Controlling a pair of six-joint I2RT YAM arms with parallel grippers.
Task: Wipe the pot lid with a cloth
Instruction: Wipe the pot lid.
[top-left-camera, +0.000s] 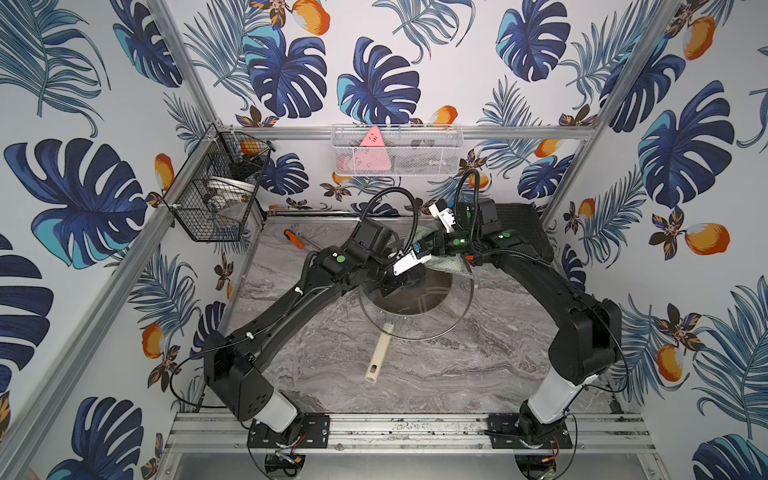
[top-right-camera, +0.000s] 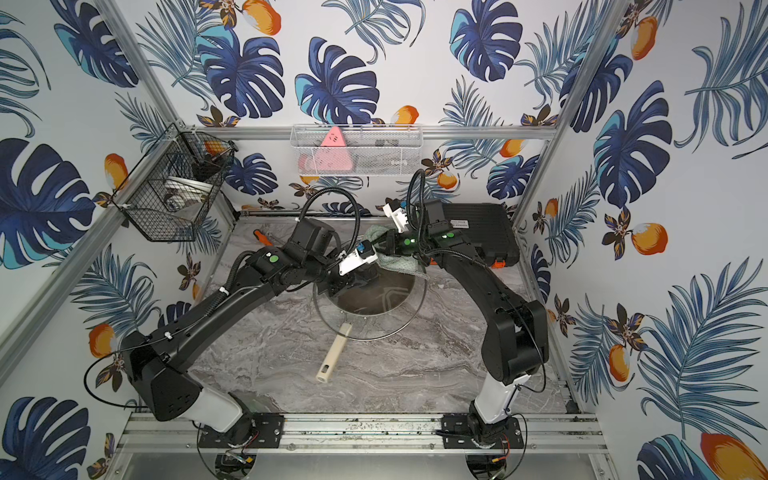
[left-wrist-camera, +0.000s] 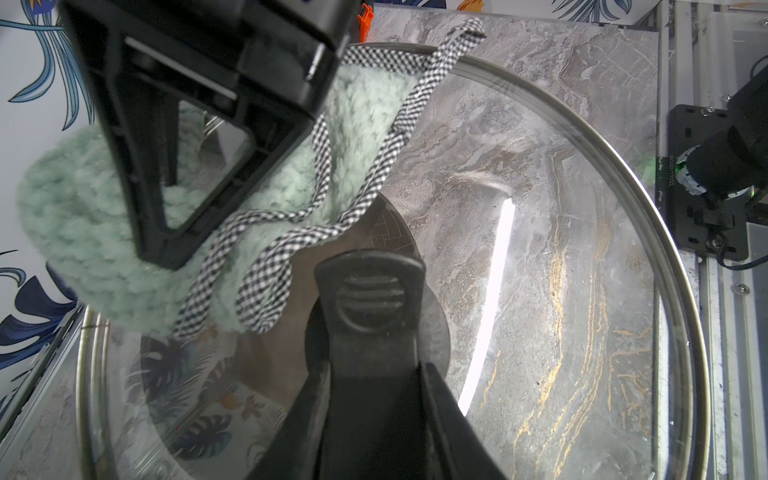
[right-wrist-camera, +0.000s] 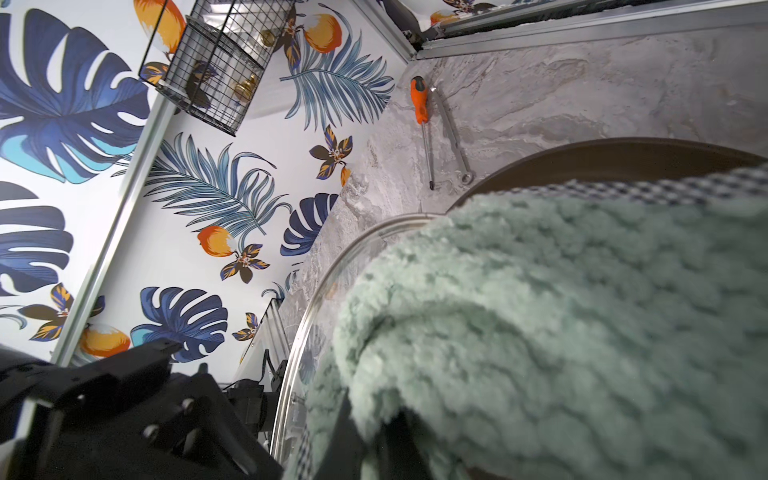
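Where wallpaper (top-left-camera: 374, 62) surrounds, marble tabletop (top-left-camera: 457, 374), pot lid (top-left-camera: 440, 320)

Orange screwdriver (right-wrist-camera: 419, 102) beside, seemingly, a wrench (right-wrist-camera: 450, 133)

A robot lab's test cell: leaf-print wallpaper panels (top-left-camera: 415, 62) on an aluminium frame (top-left-camera: 519, 133) enclose a marble-look bench (top-left-camera: 457, 374), with robot arms (top-left-camera: 270, 328) bolted to a front rail (top-left-camera: 415, 432).
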